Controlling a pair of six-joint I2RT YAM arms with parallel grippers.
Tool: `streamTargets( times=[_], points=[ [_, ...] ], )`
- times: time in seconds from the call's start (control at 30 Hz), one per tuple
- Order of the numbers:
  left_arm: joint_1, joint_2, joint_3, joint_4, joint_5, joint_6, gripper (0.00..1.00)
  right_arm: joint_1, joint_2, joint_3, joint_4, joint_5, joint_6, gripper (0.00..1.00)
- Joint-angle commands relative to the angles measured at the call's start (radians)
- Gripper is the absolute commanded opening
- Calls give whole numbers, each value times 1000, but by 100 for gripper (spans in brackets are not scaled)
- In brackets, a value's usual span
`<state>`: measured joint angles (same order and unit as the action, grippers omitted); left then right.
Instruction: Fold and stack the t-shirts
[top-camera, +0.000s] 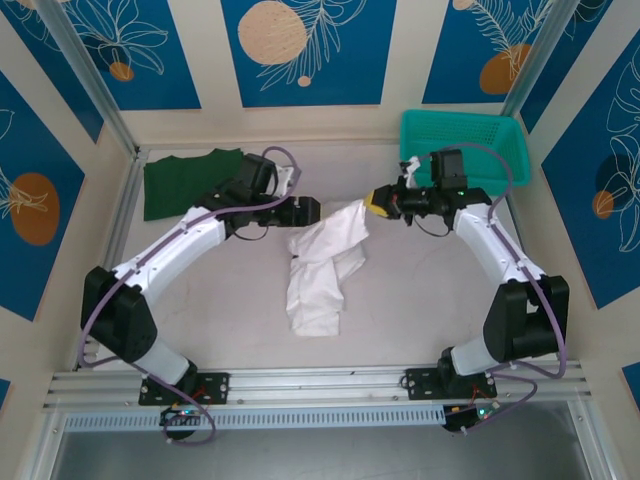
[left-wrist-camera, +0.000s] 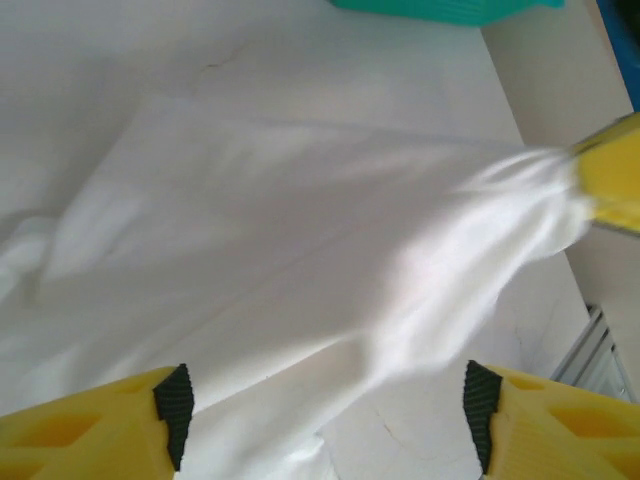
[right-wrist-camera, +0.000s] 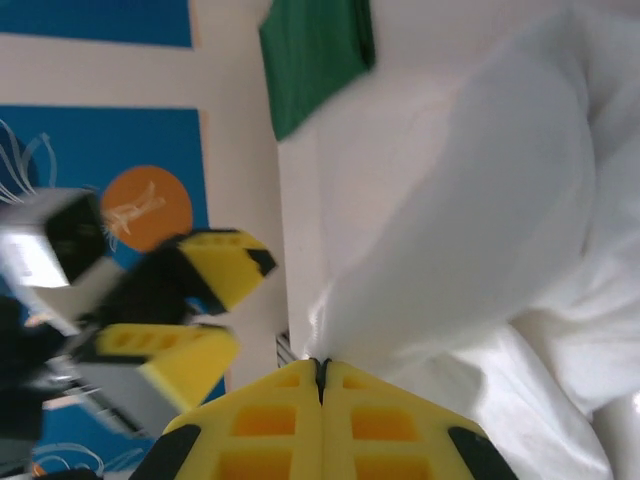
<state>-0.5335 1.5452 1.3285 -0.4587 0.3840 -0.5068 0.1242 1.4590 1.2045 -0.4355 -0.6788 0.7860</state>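
White t-shirt (top-camera: 322, 268) is laid crumpled at mid-table, one corner pinched tight in the right gripper (top-camera: 378, 203); the left gripper (top-camera: 312, 210) is held wide open just beside it, empty. Cloth is judged light and limp, best taken at corners or hem. Room is bounded by green t-shirt (top-camera: 185, 182) far-left and basket (top-camera: 465, 135) far-right; open table (top-camera: 420, 300) is offered nearside.

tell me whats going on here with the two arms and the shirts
The right gripper is shut on an edge of the white t-shirt, holding it up off the table. The left gripper is open, facing the raised cloth without gripping it. The dark green t-shirt lies at the far left, the teal basket at the far right.
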Motion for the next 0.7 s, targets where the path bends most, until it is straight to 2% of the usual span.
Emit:
streamTargets(
  times=[0.0, 0.2, 0.4, 0.5, 0.6, 0.67],
  points=[
    [41, -24, -76, 53, 73, -93, 76, -24, -38, 65, -47, -37, 3, 0],
    [33, 37, -85, 8, 155, -53, 76, -63, -37, 91, -100, -12, -2, 0],
    [12, 162, -93, 139, 259, -176, 76, -84, -40, 101, -122, -24, -11, 0],
    [-5, 240, -14, 117, 244, -165, 76, -86, -48, 109, -149, -21, -30, 0],
    [-4, 319, 24, 163, 255, -210, 72, -93, -56, 109, -173, -25, -41, 0],
    [-7, 368, 41, 194, 274, -246, 65, -99, -64, 107, -185, -28, -48, 0]
  ],
)
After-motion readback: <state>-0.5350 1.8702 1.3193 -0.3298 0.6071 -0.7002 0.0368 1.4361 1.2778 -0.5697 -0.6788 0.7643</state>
